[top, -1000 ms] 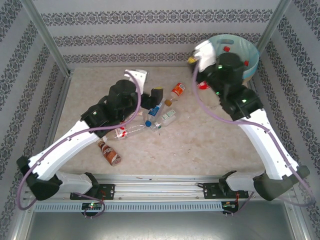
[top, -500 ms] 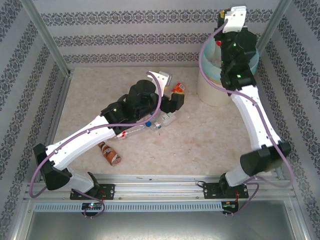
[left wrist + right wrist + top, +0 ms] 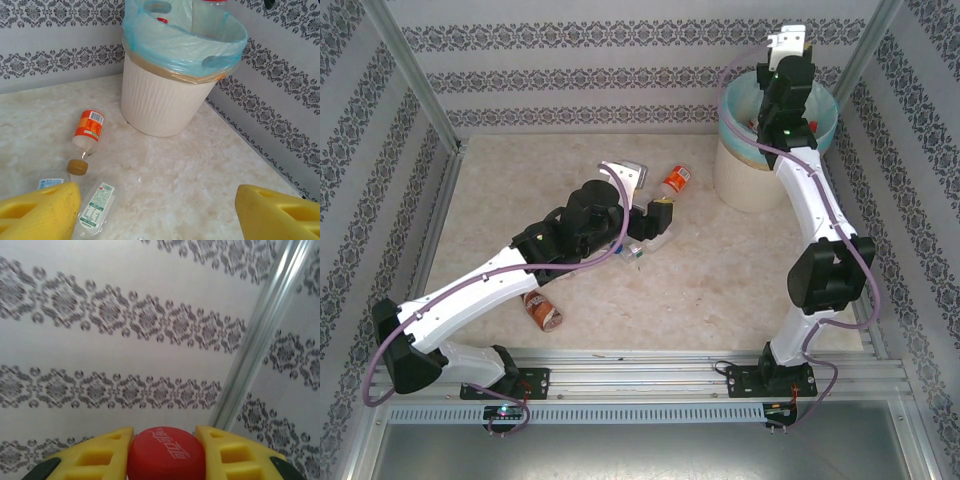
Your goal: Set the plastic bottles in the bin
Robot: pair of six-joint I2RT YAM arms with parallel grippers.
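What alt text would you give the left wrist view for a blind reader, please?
A cream bin lined with a blue-green bag stands ahead. Before it lie an orange-labelled bottle and a green-labelled bottle; the open left gripper's yellow fingers frame the bottom.

from above and behind the arm bases, our top view looks down and forward over the whole table (image 3: pixel 720 280), far enough back to take in both arms, the patterned walls and the bin (image 3: pixel 745 190) in the far right corner. our left wrist camera sits low over the table, facing that same corner past the left gripper (image 3: pixel 157 200). with the top view it shares the bin and the orange-labelled bottle (image 3: pixel 88 129). our right wrist camera is up over the bin, tilted toward the back wall (image 3: pixel 125 315) and the metal corner post (image 3: pixel 260 335), with the red-capped bottle (image 3: pixel 166 457) in the right gripper (image 3: pixel 166 437) almost against the lens.
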